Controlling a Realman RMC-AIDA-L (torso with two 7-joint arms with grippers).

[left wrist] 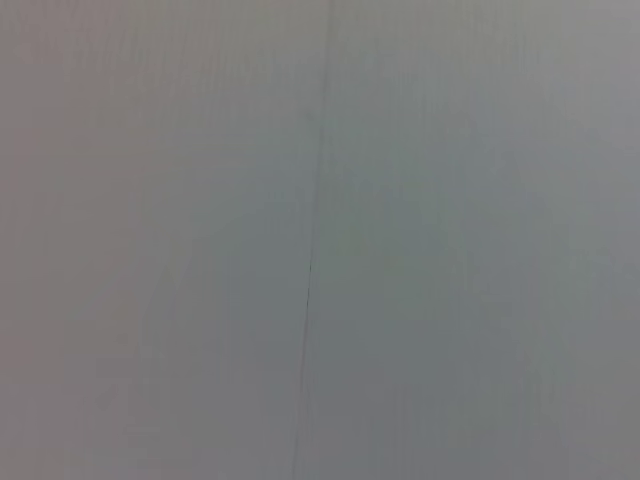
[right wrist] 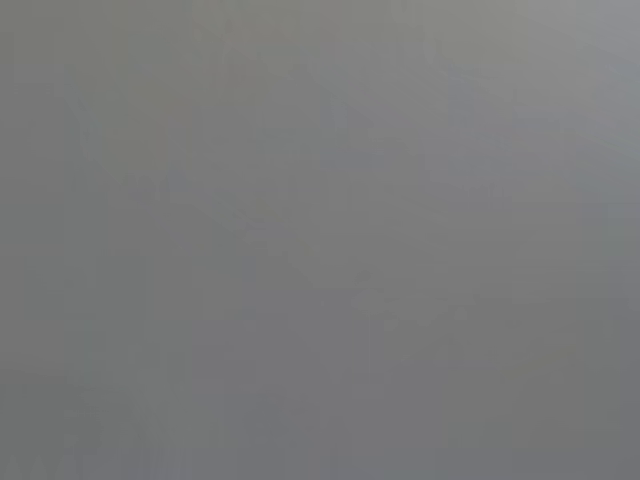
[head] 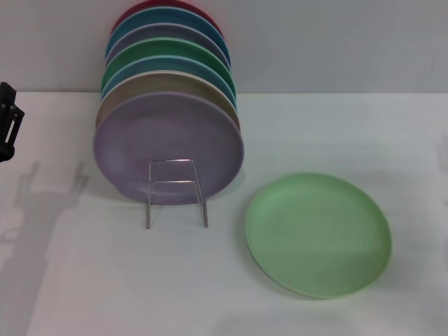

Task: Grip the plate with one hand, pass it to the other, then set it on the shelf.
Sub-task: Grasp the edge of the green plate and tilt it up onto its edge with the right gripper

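Though untouched, plate (head: pixel 317 234) beside shelf (head: pixel 176 192)

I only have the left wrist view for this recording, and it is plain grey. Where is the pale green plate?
Observer: In the head view the pale green plate lies flat on the table, to the right of the wire rack. Nothing is holding it.
Operator: Is anything in the rack?
Observer: Yes, a row of plates stands in it, with a lilac plate at the front.
Operator: And the arms?
Observer: Only a dark part of the left gripper shows, at the head view's left edge, well away from the plate. The right gripper is out of sight.
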